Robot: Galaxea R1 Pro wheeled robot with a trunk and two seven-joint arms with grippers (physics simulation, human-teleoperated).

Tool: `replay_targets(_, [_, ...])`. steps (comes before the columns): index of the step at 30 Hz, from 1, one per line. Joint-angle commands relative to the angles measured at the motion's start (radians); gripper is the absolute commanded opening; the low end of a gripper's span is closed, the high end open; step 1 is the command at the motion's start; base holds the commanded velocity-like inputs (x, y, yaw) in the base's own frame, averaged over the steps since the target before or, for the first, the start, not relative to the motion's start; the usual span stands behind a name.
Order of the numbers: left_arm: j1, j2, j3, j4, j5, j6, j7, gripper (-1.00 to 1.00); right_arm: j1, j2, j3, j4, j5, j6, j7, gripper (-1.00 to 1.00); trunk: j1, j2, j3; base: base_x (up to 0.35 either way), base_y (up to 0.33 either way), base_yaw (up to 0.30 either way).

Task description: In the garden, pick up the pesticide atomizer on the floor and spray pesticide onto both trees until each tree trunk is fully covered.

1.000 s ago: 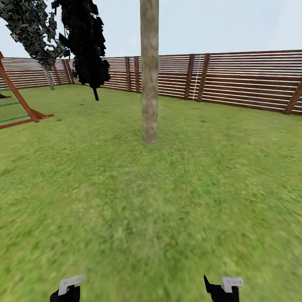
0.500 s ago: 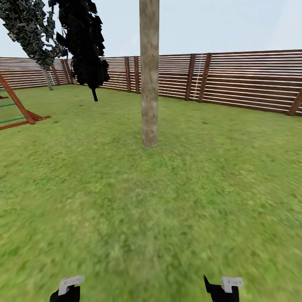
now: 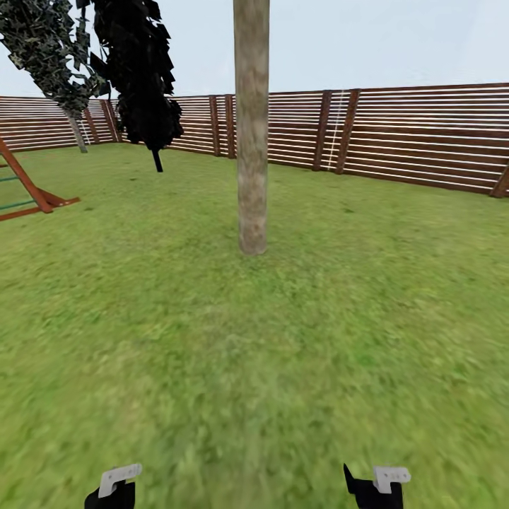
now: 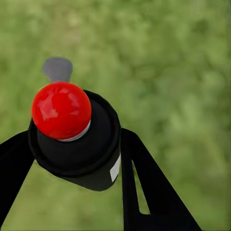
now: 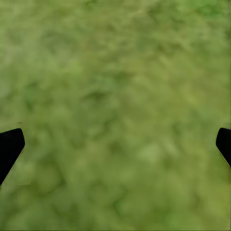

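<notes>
Head view, from left to right: at the far left edge I see the red-brown playset (image 3: 28, 187), and above it in the upper left a leafy tree (image 3: 49, 49) beside a dark conifer (image 3: 141, 71). Just left of centre stands the tree trunk (image 3: 252, 141), upright on the lawn (image 3: 283, 339), with the slatted fence (image 3: 396, 131) running across behind it. Along the bottom edge sit my left gripper (image 3: 113, 488) and right gripper (image 3: 378, 486). On the left wrist view the black fingers (image 4: 144, 183) are closed around the pesticide atomizer (image 4: 77, 139), red top toward the camera, over grass. On the right wrist view the right gripper's fingertips (image 5: 9, 147) sit at opposite frame edges, spread wide with nothing between them.
</notes>
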Motion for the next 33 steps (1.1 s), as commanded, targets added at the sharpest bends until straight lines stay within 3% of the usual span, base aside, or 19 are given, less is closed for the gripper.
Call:
replay_targets(1, [-0.001, 0.001, -0.002, 0.001, 0.005, -0.003, -0.001, -1.0, 0.0, 0.0, -0.009, 0.001, 0.006, -0.003, 0.006, 1.0, 0.0, 0.0, -0.001, 0.339, 0.0, 0.0])
replay_targets(33, [-0.001, 0.001, -0.002, 0.001, 0.005, -0.002, -0.001, -1.0, -0.001, 0.0, -0.009, 0.001, 0.006, -0.003, 0.006, 1.0, 0.0, 0.0, -0.001, 0.339, 0.0, 0.0])
